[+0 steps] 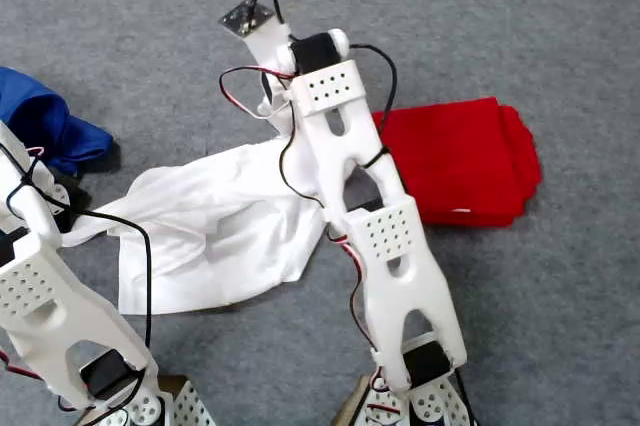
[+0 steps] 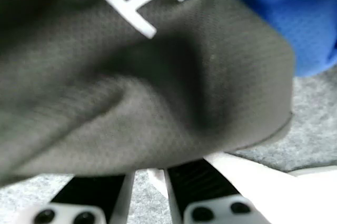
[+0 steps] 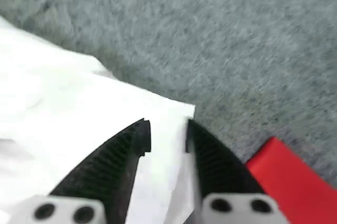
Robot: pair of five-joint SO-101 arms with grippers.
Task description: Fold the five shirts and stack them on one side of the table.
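- The right gripper (image 3: 167, 132) has its jaws a narrow gap apart, poised over an edge of the white shirt (image 1: 210, 226). White cloth shows through the gap. Whether the pads touch the cloth cannot be told.
- The left gripper (image 2: 150, 176) is buried under the black shirt (image 2: 131, 77), which drapes over its front. It is shut, but whether it is gripping cloth cannot be told.
- The white shirt lies spread and rumpled, unfolded, in the middle of the grey table (image 1: 520, 326). One sleeve trails towards the left arm (image 1: 40, 306).
- The black shirt, with white lettering, sits bunched at the table's left edge, touching the blue shirt (image 1: 45, 121). The blue shirt is crumpled in a heap just beyond it.
- The red shirt (image 1: 460, 161) lies folded into a neat rectangle on the right side of the table. It sits just beside the white shirt's far corner.
- The right arm (image 1: 370, 206) stretches from the near edge across the white shirt's right side, between that shirt and the red one.
- The left arm rises from the near left corner towards the black and blue shirts.
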